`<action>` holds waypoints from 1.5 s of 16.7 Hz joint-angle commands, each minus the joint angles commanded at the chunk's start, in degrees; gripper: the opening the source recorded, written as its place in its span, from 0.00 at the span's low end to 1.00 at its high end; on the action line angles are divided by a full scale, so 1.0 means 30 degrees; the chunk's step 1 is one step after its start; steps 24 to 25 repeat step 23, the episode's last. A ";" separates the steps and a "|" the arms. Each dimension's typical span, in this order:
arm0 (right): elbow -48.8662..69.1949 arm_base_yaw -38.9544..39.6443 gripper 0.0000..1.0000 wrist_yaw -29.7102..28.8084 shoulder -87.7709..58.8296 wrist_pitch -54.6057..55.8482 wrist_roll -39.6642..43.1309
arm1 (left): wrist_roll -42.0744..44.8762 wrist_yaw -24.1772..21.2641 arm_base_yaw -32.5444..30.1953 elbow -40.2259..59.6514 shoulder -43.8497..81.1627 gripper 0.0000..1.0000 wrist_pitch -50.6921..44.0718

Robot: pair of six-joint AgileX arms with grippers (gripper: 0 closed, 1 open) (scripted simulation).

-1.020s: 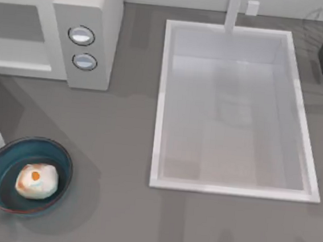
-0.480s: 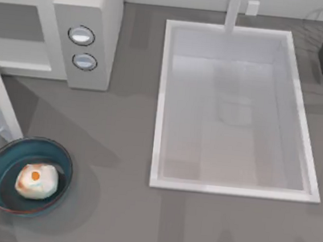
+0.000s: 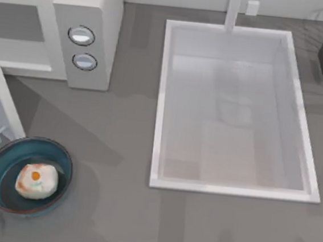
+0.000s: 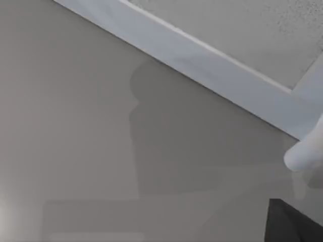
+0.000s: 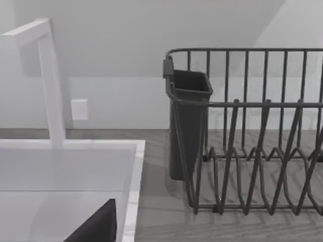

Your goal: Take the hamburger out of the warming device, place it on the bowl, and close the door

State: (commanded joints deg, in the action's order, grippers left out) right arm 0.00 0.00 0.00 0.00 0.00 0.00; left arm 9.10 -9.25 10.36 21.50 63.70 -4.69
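One hamburger point(image 3: 36, 181) is seen lying inside the bowl point(image 3: 0, 159) at the table's point(image 3: 118, 151) front left corner.
The warming device point(image 3: 84, 33) is set at the back left, its cavity uncovered; the door point(image 3: 0, 105) is swung out, its free end just beside the bowl's rim; the sink point(image 3: 239, 111) is placed to the right; whether either hand is wide or narrow cannot be told.

glossy bowl point(image 3: 61, 156) — matt table point(image 3: 113, 208)
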 joint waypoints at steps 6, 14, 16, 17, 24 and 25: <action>0.0000 0.0000 1.00 0.0000 0.0000 0.0000 0.0000 | -0.1856 0.1660 -0.2062 -0.0634 -0.1048 0.00 0.0111; 0.0000 0.0000 1.00 0.0000 0.0000 0.0000 0.0000 | -0.1971 0.1724 -0.2241 0.1528 0.2377 0.00 0.1462; 0.0000 0.0000 1.00 0.0000 0.0000 0.0000 0.0000 | -0.2054 0.1817 -0.2397 0.2739 0.4724 0.00 0.2286; 0.0000 0.0000 1.00 0.0000 0.0000 0.0000 0.0000 | -0.2101 0.1870 -0.2481 0.3326 0.5839 0.00 0.2708; 0.0000 0.0000 1.00 0.0000 0.0000 0.0000 0.0000 | -0.2254 0.2043 -0.2756 0.5191 0.8725 0.00 0.4067; 0.0000 0.0000 1.00 0.0000 0.0000 0.0000 0.0000 | -0.2254 0.2043 -0.2756 0.5191 0.8725 0.00 0.4067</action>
